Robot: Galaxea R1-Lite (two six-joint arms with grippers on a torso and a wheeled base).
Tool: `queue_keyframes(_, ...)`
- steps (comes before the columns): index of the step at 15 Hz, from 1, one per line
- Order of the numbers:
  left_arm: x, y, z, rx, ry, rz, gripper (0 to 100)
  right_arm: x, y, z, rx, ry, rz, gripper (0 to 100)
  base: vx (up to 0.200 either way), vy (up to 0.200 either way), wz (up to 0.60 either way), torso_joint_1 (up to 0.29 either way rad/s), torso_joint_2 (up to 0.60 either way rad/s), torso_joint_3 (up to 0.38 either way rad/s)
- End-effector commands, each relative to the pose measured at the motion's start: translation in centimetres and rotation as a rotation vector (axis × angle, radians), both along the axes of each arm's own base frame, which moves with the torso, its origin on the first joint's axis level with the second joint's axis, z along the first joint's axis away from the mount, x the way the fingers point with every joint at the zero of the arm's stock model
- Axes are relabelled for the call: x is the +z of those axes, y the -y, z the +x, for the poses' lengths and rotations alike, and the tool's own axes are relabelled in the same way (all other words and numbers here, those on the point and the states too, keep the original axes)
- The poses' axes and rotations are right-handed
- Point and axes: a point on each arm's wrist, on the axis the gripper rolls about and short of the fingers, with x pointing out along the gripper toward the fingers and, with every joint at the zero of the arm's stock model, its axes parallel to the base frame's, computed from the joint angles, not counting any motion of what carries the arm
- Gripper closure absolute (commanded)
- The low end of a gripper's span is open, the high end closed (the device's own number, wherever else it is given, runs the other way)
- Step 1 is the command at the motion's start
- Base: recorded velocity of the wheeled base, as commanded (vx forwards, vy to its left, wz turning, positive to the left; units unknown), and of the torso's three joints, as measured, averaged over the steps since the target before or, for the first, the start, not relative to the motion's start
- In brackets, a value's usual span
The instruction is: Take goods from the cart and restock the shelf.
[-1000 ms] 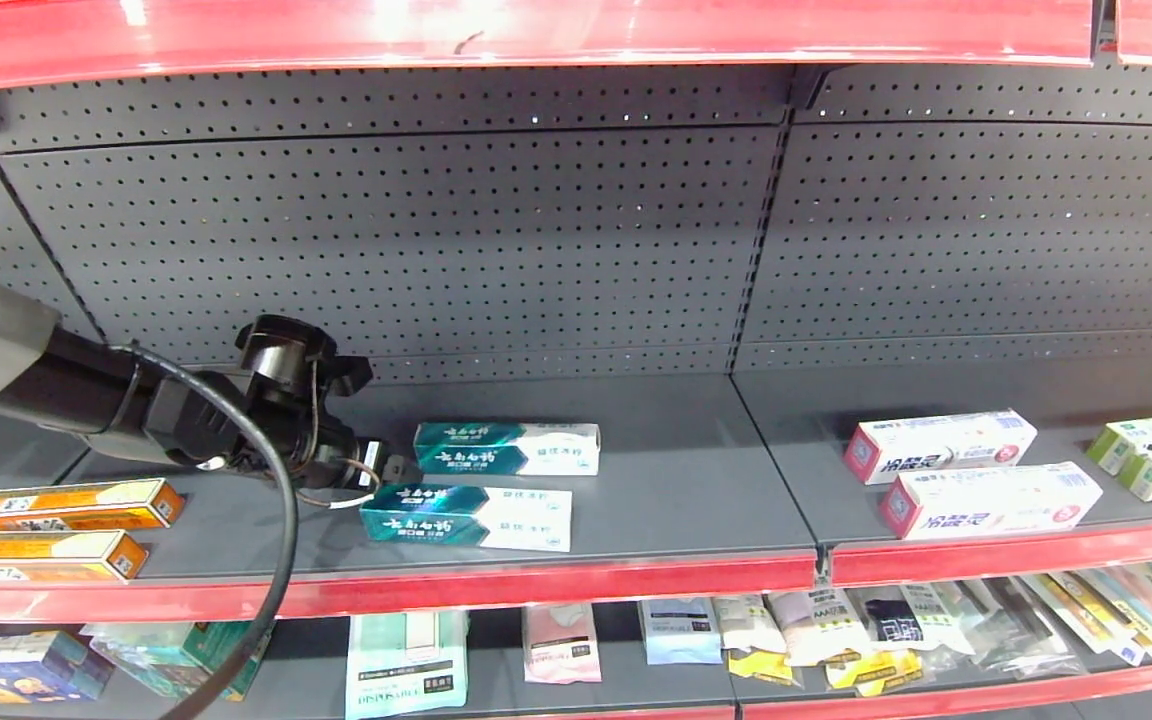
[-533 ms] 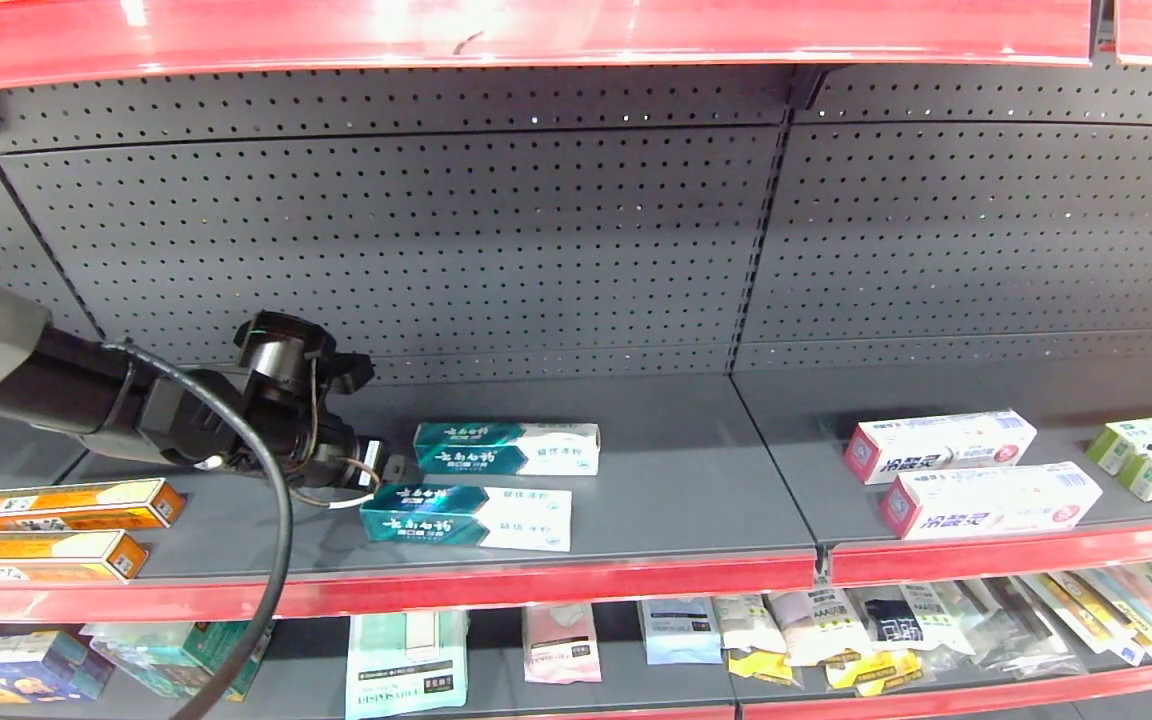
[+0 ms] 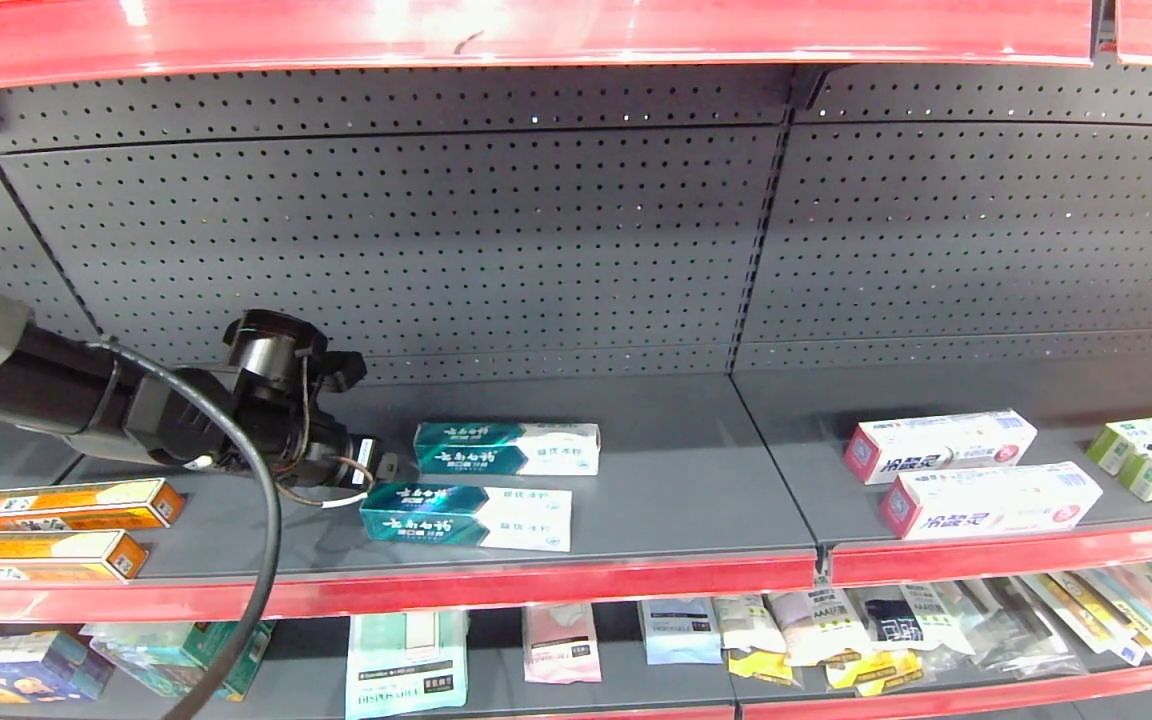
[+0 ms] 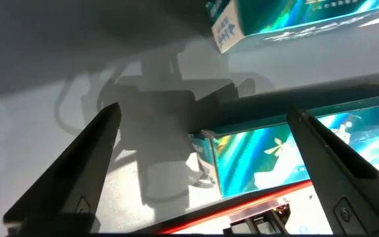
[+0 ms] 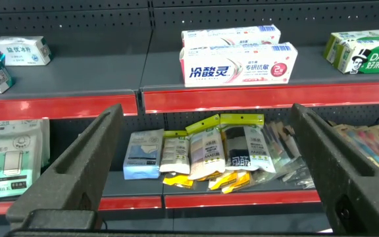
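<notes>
At the left end of the shelf, two orange boxes lie near the front edge. Your left gripper hovers spread wide and empty, just beside the left ends of two teal toothpaste boxes lying flat. Farther right lie two red-and-white toothpaste boxes. Your right gripper is spread wide, empty, facing them.

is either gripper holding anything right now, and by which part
Nothing is held. The left gripper is open near the front teal box; the right gripper is open and empty.
</notes>
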Motion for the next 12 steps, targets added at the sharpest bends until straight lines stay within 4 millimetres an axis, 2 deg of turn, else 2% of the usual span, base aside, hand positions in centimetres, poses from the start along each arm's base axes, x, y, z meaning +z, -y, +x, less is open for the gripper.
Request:
queue_keyframes(1,-0.2,-0.4,0.1,0.013,-0.006,0.000,0,0.0,0.0,0.0,0.000,-0.001,0.000,0,0.000,0.000,0.00,0.000,0.00,0.000)
queue_keyframes(8,-1.2,-0.5,0.2,0.015,-0.013,0.002,0,0.0,0.0,0.0,0.000,-0.001,0.000,0,0.000,0.000,0.00,0.000,0.00,0.000)
queue_keyframes(12,-1.1,-0.5,0.1,0.012,-0.011,0.003,0,0.0,0.0,0.0,0.000,-0.001,0.000,0,0.000,0.000,0.00,0.000,0.00,0.000)
